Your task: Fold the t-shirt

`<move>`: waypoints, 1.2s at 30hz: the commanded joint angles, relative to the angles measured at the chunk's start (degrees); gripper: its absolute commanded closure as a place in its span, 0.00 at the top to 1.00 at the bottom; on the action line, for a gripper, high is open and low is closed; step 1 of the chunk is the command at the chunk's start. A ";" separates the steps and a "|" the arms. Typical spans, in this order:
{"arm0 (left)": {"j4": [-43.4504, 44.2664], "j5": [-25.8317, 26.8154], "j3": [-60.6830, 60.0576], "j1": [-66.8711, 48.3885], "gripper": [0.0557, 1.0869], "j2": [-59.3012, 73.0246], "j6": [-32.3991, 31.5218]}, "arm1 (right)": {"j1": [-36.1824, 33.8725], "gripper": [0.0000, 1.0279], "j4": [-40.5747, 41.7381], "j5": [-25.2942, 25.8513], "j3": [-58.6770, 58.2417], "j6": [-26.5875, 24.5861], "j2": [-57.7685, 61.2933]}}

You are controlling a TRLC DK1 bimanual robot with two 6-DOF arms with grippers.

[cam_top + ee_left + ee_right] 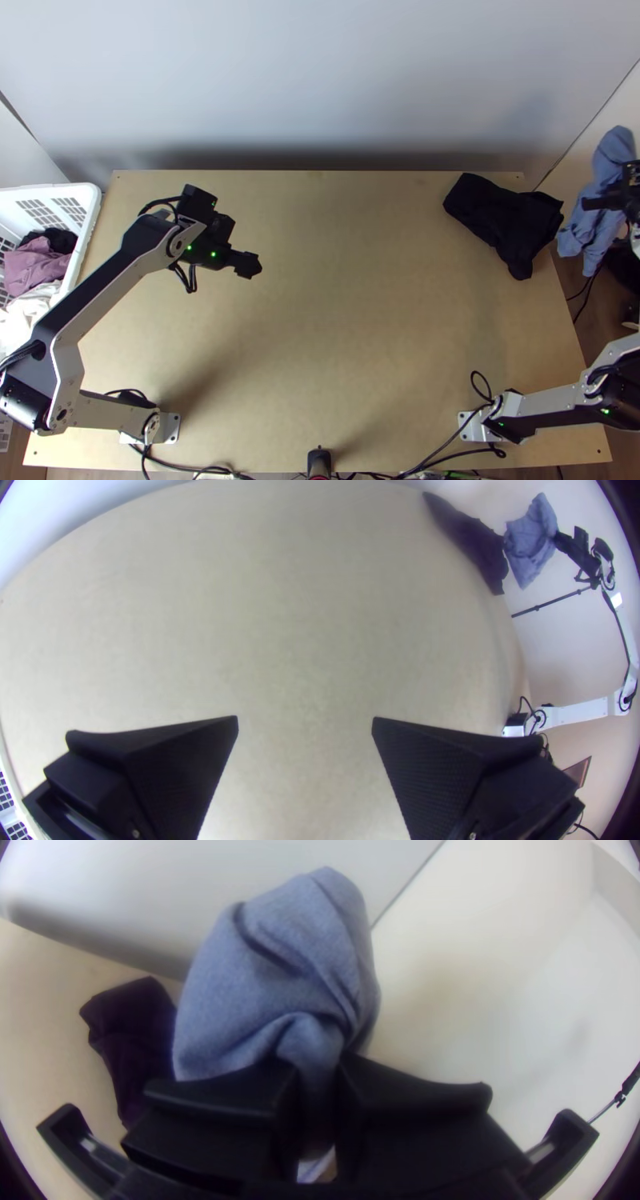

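One blue t-shirt [614,150] is held bunched beyond the desk [344,320]'s right edge; a drop is the chief risk.
Desk: the floor [584,328] could be met instead if the shirt is let go out there. Black cloth [508,220], bundled at the far right corner: might be snagged or dragged if the shirt is brought in low. Shirt: hems and sleeves can't be made out in the bunch, so a crooked lay is likely if it is simply set down. Left gripper [305,718]: jaws spread, nothing between, well apart from the shirt; twists may go uncorrected without a second hold. Right gripper [319,1070]: jaws pinched on gathered fabric; slippage could be caused by thick, uneven layers.
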 commanded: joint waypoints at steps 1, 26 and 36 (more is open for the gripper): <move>-0.23 0.12 -0.49 0.39 0.95 -0.78 -0.05 | 3.63 0.03 2.19 -0.29 -2.90 -0.21 2.57; -1.64 0.12 -9.46 4.08 0.95 -11.06 0.12 | 23.93 0.03 6.06 0.85 1.40 1.20 18.48; -1.64 0.12 -10.25 4.08 0.95 -11.76 0.03 | 29.82 0.08 6.06 1.11 -3.17 1.46 22.00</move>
